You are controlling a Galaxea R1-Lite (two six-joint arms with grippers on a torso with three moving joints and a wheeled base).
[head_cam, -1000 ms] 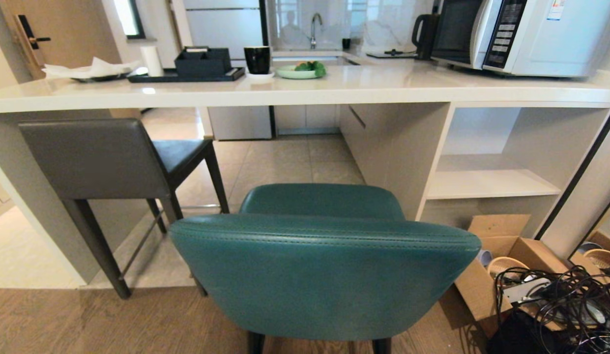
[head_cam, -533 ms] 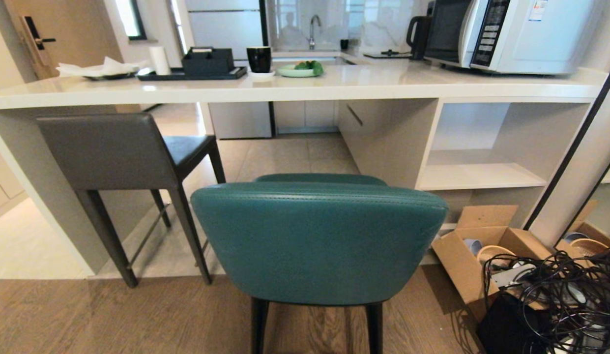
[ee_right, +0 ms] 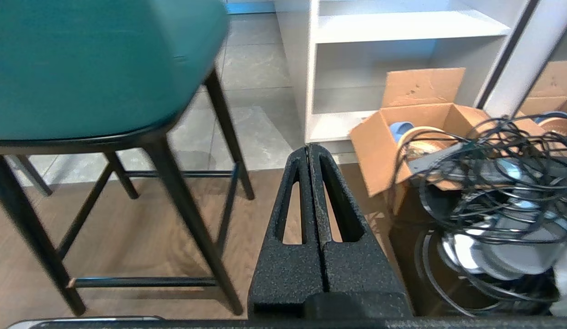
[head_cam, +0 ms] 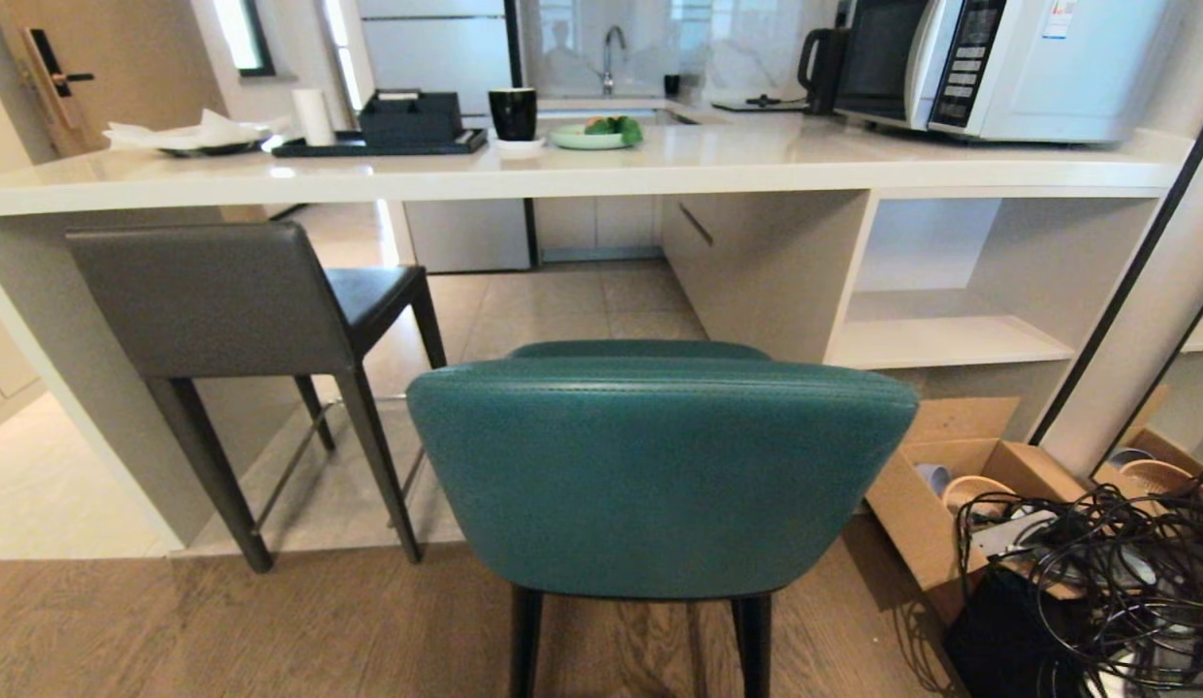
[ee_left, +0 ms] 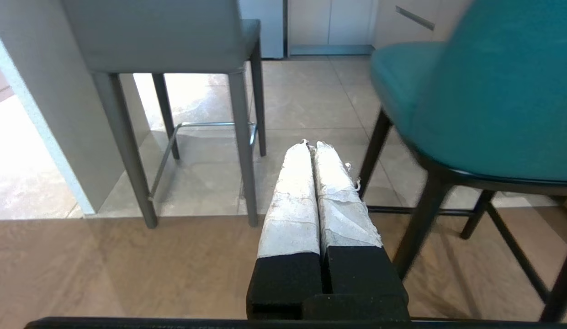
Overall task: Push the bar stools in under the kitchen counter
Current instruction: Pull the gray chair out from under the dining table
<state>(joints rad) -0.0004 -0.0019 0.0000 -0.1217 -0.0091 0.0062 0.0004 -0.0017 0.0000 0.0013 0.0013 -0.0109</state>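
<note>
Teal stool (head_cam: 659,485) stands clear of the bench (head_cam: 562,174) edge; grey stool (head_cam: 213,301) half under. Two stools. Left pincer (ee_left: 310,145) and right pincer (ee_right: 309,147) both pressed together.

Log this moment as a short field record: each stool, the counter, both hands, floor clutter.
grey stool: seat under the kitchen counter, back outside its edge
teal stool: fully out from the counter, nearest the camera
left hand: shut, empty, low between the two stools
right hand: shut, empty, low beside the teal stool
floor clutter: cardboard box and tangled black cables by the shelves
</note>
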